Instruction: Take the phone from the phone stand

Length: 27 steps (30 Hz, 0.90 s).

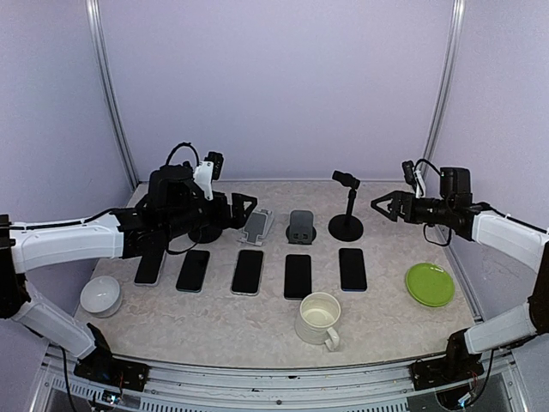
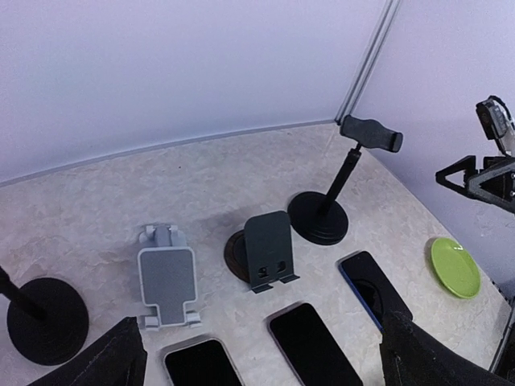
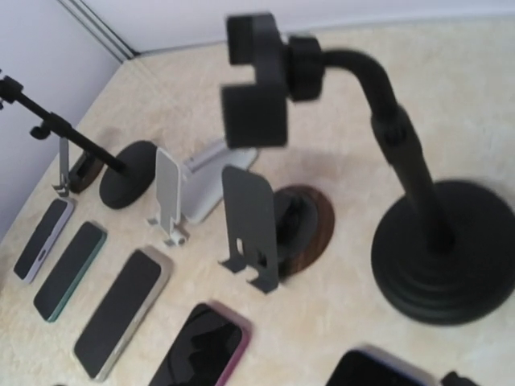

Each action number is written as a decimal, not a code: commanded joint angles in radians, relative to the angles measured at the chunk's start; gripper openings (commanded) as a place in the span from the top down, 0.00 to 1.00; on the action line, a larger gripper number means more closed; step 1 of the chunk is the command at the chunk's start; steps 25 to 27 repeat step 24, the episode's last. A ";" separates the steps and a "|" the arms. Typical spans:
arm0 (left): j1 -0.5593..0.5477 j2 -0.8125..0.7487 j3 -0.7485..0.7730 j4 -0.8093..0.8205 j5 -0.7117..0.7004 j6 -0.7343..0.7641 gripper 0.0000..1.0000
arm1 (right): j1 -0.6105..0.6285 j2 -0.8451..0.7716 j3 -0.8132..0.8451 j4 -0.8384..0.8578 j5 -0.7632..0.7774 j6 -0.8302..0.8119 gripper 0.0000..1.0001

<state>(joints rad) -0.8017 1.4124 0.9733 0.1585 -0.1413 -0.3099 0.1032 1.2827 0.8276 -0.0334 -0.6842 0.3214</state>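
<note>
Several phones lie flat in a row on the table, among them one at the left [image 1: 149, 268], one in the middle [image 1: 248, 271] and one at the right [image 1: 352, 269]. None of the stands holds a phone: a light grey stand [image 1: 257, 226], a dark grey stand [image 1: 301, 227] and a black pole stand with a clamp [image 1: 346, 206]. A second black pole stand's base [image 2: 44, 318] shows in the left wrist view. My left gripper [image 1: 244, 209] is open and empty, hovering left of the light grey stand. My right gripper [image 1: 386, 206] is open and empty, right of the black pole stand.
A white mug [image 1: 317, 318] stands near the front middle. A white bowl [image 1: 100, 294] sits at the front left. A green plate [image 1: 430, 284] lies at the right. Purple walls close in the back and sides.
</note>
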 commanded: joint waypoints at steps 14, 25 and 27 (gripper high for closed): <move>0.323 -0.349 -0.397 -0.054 0.149 -0.139 0.01 | 0.249 -0.117 -0.169 0.344 0.200 -0.058 0.00; 0.337 -0.422 -0.479 -0.056 0.148 -0.150 0.01 | 0.267 -0.160 -0.311 0.506 0.219 -0.025 0.00; 0.337 -0.422 -0.479 -0.056 0.148 -0.150 0.01 | 0.267 -0.160 -0.311 0.506 0.219 -0.025 0.00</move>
